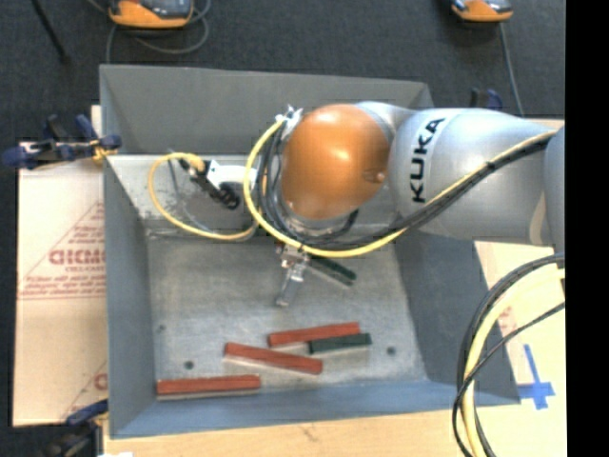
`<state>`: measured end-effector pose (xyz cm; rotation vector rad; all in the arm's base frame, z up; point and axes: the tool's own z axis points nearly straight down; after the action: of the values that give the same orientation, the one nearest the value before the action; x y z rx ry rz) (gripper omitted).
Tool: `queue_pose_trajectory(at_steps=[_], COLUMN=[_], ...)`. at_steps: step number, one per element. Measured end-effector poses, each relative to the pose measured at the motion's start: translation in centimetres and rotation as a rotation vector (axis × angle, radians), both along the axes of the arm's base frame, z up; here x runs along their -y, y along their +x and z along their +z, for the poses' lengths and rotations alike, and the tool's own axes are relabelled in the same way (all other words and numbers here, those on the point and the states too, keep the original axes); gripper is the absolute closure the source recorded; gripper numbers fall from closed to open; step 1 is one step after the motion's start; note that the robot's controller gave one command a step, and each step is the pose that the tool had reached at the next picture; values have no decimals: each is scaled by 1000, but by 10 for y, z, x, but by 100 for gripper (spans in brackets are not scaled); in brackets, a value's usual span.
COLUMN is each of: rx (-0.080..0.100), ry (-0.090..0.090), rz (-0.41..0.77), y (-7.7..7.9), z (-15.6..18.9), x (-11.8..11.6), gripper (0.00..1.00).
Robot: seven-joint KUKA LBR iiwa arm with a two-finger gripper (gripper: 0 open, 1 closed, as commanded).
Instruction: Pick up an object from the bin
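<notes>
I am watching the arm [476, 174] reaching in from the right over the grey bin [126, 293], with its orange cover [333, 165] hanging above the far half of the floor and yellow cables [195, 227] looping around it. Below that cover the gripper [285, 291] is pointing down at the middle of the bin floor, leaning a little to the left. I am not able to tell whether it is open or closed — it is showing up as one narrow pale shape. The thing lying nearest to it is a slanted dark green stick [335, 272], sitting just to the right of the gripper. Its left end is running in under the cover, so I cannot say whether the two are touching. Whether that stick is resting on the floor or is lifted off it I cannot tell either. The rest of the pieces are lying well nearer to me, apart from the gripper. A red-brown stick [314, 335] is stretching left to right, and a short dark green stick [339, 345] is lying just beside it on its near-right side. A second red-brown stick [273, 358] is angling just near-left of those — its right end almost meeting them. A third red-brown stick [207, 385] is lying alone along the near wall toward the left corner.
</notes>
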<state>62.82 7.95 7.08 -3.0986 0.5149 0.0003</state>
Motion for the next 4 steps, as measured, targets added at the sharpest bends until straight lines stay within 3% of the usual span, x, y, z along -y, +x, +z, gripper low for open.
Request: queue_pose_trajectory(at_steps=[1, 2, 3, 4], rx=[0, -3, 0, -1], ry=[4, -5, -2, -1], rz=[-127, 213, 175, 90], y=[21, -26, -15, 24], z=[1, 7, -1, 0], x=[-35, 44, 74, 86], gripper=[0, 0, 0, 0])
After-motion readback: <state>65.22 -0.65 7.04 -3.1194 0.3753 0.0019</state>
